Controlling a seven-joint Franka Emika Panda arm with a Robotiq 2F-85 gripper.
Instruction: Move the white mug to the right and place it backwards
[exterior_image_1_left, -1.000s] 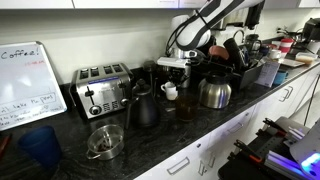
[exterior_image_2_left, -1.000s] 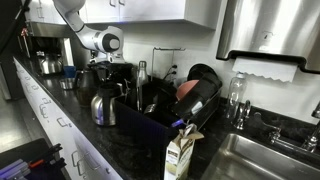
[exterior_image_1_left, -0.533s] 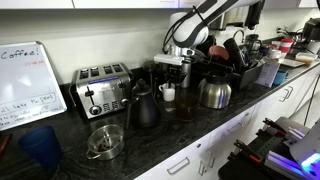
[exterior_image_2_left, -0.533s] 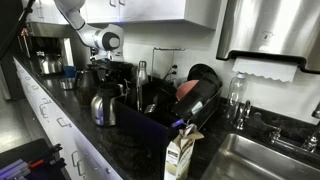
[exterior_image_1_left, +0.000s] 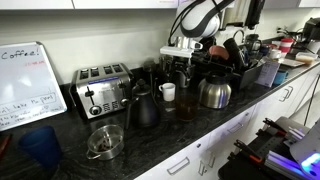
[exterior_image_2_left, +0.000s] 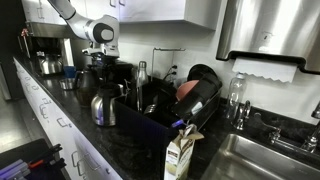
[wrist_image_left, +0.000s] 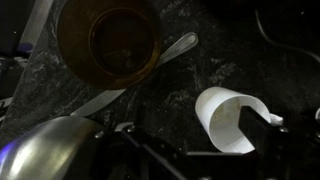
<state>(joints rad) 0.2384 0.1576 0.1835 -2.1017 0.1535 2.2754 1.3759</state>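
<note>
The white mug (exterior_image_1_left: 168, 92) stands upright on the dark counter, between a black pitcher (exterior_image_1_left: 143, 106) and the steel kettle (exterior_image_1_left: 214, 93). My gripper (exterior_image_1_left: 173, 68) hangs just above the mug, apart from it. In the wrist view the mug (wrist_image_left: 228, 118) shows from above with its mouth open to the camera. My gripper (wrist_image_left: 205, 150) is open, and one dark finger (wrist_image_left: 266, 137) crosses in front of the mug's rim. Nothing is held. The mug's handle shows.
A glass jar of amber liquid (wrist_image_left: 108, 40) and a knife (wrist_image_left: 152, 68) lie close by the mug. A toaster (exterior_image_1_left: 102, 88), a whiteboard (exterior_image_1_left: 20, 85), a strainer and a blue cup (exterior_image_1_left: 38, 148) stand further along. A dish rack (exterior_image_2_left: 185, 105), a carton (exterior_image_2_left: 180, 155) and a sink (exterior_image_2_left: 260, 155) are at the far end.
The gripper has opened and let go of the white mug, then risen above it. The mug stays standing on the counter.
</note>
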